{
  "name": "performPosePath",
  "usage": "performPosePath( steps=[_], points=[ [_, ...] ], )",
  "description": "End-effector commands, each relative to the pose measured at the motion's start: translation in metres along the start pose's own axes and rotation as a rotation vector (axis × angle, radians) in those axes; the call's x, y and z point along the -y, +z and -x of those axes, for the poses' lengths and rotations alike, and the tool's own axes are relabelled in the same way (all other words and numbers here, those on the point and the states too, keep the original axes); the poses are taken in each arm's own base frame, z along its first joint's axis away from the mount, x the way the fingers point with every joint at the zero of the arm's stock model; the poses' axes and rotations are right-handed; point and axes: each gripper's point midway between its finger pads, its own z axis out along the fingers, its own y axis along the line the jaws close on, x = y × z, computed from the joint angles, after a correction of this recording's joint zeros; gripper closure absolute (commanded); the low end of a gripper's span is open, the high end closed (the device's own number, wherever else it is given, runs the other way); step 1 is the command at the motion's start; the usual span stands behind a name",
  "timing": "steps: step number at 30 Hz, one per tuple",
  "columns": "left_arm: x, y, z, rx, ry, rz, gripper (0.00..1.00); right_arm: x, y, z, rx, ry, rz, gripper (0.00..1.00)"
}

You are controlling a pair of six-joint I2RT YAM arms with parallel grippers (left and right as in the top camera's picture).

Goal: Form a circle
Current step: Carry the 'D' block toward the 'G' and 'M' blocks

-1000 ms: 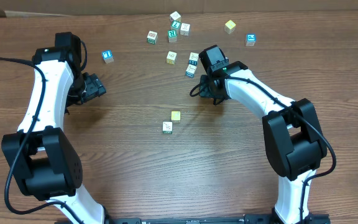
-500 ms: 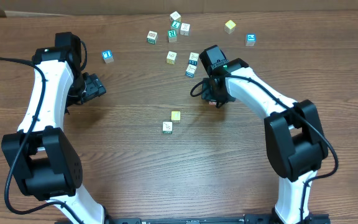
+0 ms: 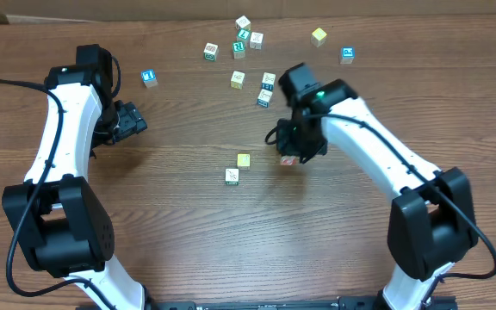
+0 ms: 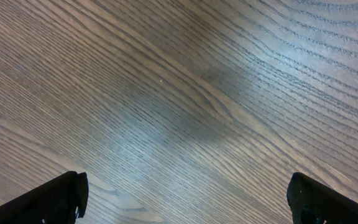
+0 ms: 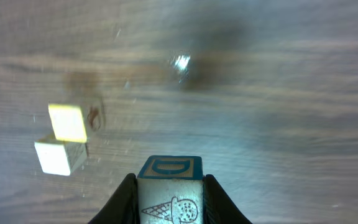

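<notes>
My right gripper [image 3: 290, 158] is shut on a whitish cube [image 5: 169, 190] with a blue-framed letter D on top and an ice-cream cone drawing on its side; the cube hangs above the wood. Just left of it at mid-table, the circle's cluster shows two cubes touching corner to corner: a pale yellow cube [image 3: 244, 160] [image 5: 67, 122] and a whitish printed cube [image 3: 232, 176] [image 5: 58, 157]. My left gripper [image 3: 136, 120] [image 4: 194, 205] stands open at the far left over bare wood, nothing between its fingers.
Several loose cubes lie scattered along the back of the table, among them a blue-faced cube [image 3: 149, 77], a green-faced cube [image 3: 238, 49], a yellow cube [image 3: 319, 36] and another blue-faced cube [image 3: 347, 55]. A touching pair [image 3: 266, 89] sits just behind the right gripper.
The right gripper closed on the D cube and carried it toward the front, nearer the two central cubes. The left arm has not moved.
</notes>
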Motion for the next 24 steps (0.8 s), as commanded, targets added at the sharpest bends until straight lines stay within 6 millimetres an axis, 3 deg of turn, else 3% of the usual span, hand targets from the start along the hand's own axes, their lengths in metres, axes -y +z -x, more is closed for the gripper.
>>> performPosePath(
  steps=[1, 10, 24],
  points=[
    [-0.002, -0.01, 0.006, 0.033, 0.012, -0.002, 0.0, -0.01, 0.012, -0.027, -0.042, 0.01, -0.027, 0.83],
    [-0.002, -0.01, 0.006, 0.033, 0.012, -0.002, 0.0, -0.026, 0.036, -0.053, -0.03, 0.007, -0.067, 0.83],
    [-0.002, -0.01, 0.006, 0.034, 0.012, -0.002, 0.0, -0.022, 0.035, -0.048, 0.006, 0.014, -0.105, 0.83]
  ],
)
